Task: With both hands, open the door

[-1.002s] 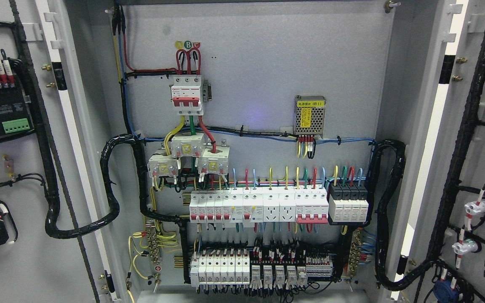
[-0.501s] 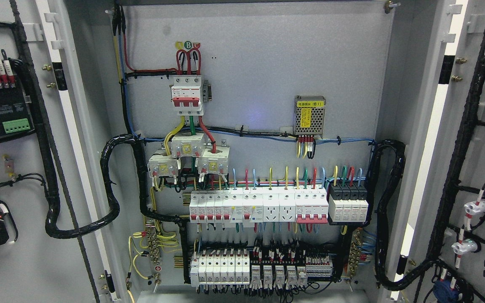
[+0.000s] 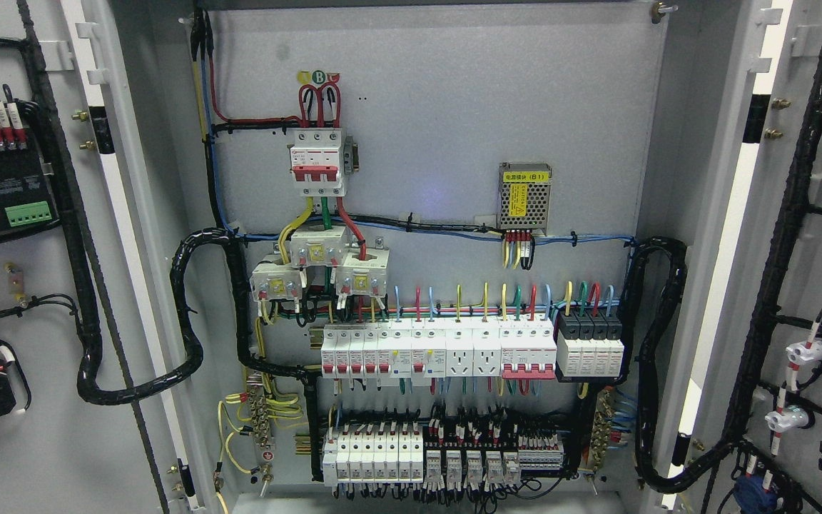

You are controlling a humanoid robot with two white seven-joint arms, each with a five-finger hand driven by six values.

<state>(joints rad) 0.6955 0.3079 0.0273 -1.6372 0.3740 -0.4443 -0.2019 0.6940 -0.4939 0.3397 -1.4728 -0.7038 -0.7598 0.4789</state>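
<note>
An electrical cabinet stands wide open before me. Its left door is swung out to the left, showing its inner face with a black module and wiring. Its right door is swung out to the right, with black cable looms and white connectors on its inner face. Between them the grey back panel carries a red-and-white main breaker, rows of white breakers and a small metal power supply. Neither of my hands nor any arm shows in the head view.
Thick black cable bundles loop from the left door and the right door into the cabinet. Yellow ground wires hang at the lower left. A terminal row fills the bottom.
</note>
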